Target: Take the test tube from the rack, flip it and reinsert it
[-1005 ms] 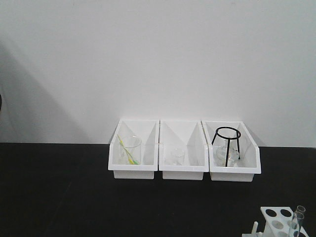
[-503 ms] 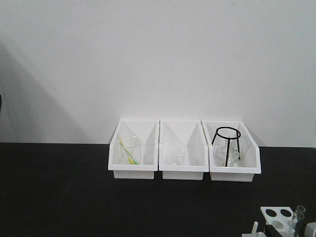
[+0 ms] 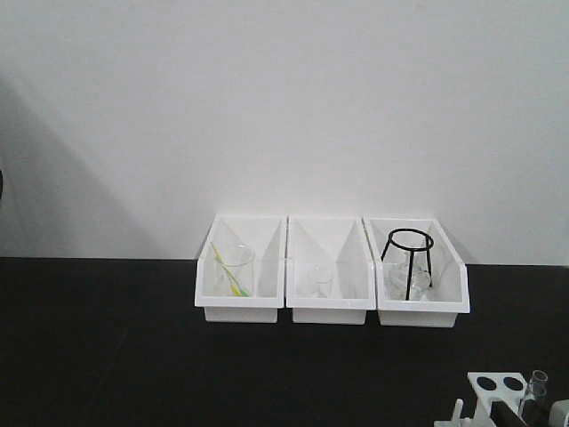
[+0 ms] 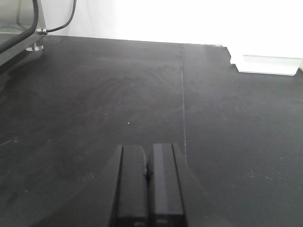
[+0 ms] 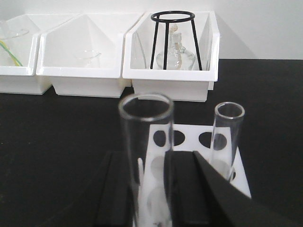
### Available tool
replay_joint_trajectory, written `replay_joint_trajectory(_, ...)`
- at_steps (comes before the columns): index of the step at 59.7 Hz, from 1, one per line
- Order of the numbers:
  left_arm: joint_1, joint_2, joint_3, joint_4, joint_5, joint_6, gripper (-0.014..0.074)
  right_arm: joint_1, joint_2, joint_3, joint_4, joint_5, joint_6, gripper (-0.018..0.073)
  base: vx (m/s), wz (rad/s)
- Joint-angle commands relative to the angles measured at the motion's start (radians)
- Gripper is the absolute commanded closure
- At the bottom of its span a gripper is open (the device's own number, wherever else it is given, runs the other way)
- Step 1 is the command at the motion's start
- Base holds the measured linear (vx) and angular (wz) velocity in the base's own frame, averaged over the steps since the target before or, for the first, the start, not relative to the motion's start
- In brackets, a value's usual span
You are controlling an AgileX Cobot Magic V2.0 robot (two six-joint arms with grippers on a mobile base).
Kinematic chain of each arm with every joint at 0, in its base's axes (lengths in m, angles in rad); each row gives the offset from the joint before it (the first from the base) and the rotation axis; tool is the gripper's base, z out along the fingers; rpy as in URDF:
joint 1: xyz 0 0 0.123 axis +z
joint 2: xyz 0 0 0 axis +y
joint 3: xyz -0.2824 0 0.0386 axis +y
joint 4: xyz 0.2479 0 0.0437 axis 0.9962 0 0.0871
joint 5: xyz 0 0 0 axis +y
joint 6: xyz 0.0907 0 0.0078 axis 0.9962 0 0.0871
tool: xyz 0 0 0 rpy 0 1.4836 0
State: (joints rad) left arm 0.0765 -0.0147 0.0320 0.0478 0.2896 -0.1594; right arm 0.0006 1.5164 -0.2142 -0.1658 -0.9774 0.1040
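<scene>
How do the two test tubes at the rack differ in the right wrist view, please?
The near tube is gripped between the right hand's fingers; the far tube stands free, untouched. The near tube is toward the rack's left, the far tube in a hole at its right edge. Both are clear glass, upright, rim up.

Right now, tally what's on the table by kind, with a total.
White bins: 3
Test tubes: 2
Rack: 1
Black wire stand: 1
Glass vessels in the bins: 3
Yellow-green stick: 1
Total: 11
</scene>
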Motion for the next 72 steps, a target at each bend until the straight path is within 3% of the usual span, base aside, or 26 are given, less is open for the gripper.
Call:
replay_joint_trajectory(1, -0.007, -0.013, 0.0, -0.003, -0.088, 0.0, 0.0603, 0.0, -0.039, -0.022, -0.008, -0.088, 0.005, 0.0468, 0.0, 0.0)
replay_joint_trajectory(12, -0.007, -0.013, 0.0, -0.003, -0.088, 0.0, 0.0603, 0.0, -0.145, -0.022, -0.01, -0.073, 0.077, 0.0466, 0.0, 0.0)
replay_joint_trajectory(18, -0.007, -0.013, 0.0, -0.003, -0.088, 0.0, 0.0603, 0.0, -0.225, -0.031, -0.011, 0.002, 0.098, 0.0463, 0.0, 0.0)
replay_joint_trajectory(40, -0.007, -0.013, 0.0, -0.003, -0.088, 0.0, 0.0603, 0.0, -0.509, -0.252, -0.042, 0.597, 0.113, 0.0454, 0.0, 0.0)
replay_joint_trajectory(53, -0.007, -0.013, 0.0, -0.003, -0.088, 0.0, 0.0603, 0.0, -0.58, -0.406, -0.086, 0.815, 0.113, 0.045, 0.0, 0.0)
replay_joint_trajectory(65, -0.007, -0.013, 0.0, -0.003, -0.088, 0.0, 0.0603, 0.0, -0.58, -0.459, -0.092, 0.885, 0.103, 0.0445, 0.0, 0.0)
replay_joint_trajectory(72, -0.007, -0.013, 0.0, -0.003, -0.088, 0.0, 0.0603, 0.0, -0.58, -0.46, -0.193, 0.887, 0.031, 0.0439, 0.0, 0.0)
